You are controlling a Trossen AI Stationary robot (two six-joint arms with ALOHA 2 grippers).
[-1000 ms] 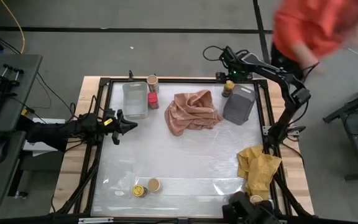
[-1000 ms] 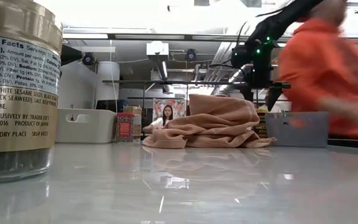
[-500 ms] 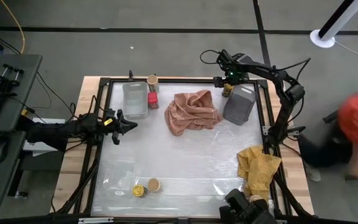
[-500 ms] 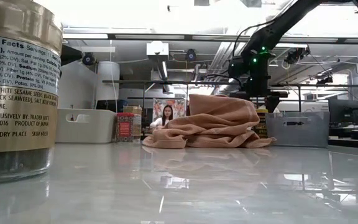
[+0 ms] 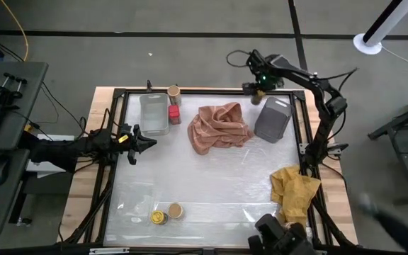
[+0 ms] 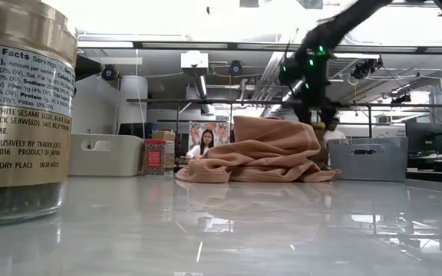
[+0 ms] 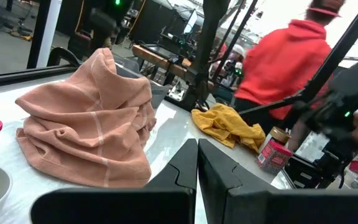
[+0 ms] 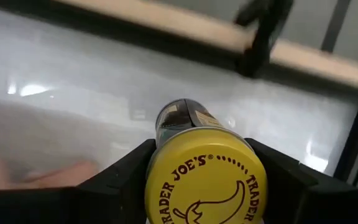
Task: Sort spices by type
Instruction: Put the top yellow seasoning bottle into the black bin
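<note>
The glossy white tabletop (image 5: 204, 177) lies open across its middle; a crumpled pink cloth (image 5: 219, 126) and grey plastic tray (image 5: 273, 119) crowd the far side.

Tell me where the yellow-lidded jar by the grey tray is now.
The yellow-lidded jar sits between the right pincer fingers at the table's far right corner, just beyond the grey tray.

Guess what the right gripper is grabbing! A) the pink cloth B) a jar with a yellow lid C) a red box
B: in the right wrist view the right gripper has its fingers on both sides of the yellow-lid jar.
</note>
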